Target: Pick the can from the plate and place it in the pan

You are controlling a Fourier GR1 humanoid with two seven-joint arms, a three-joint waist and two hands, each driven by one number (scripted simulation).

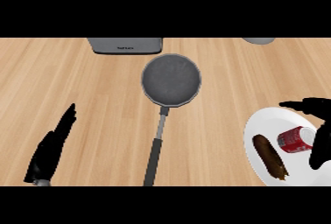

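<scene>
A red can (295, 140) stands upright on the white plate (262, 127) at the right, next to a brown oblong food item (270, 157). My right hand (320, 146) is spread over the plate, fingers beyond the can and thumb on its near right side, close to the can but not closed on it. The grey pan (171, 79) sits in the middle of the counter, its long handle (155, 153) pointing toward me. At the lower left my left hand (50, 148) rests with straight fingers.
A grey appliance (125, 45) stands at the far edge behind the pan. A pale round object (258, 40) shows partly at the far right. Bare wooden counter lies between the pan and the plate.
</scene>
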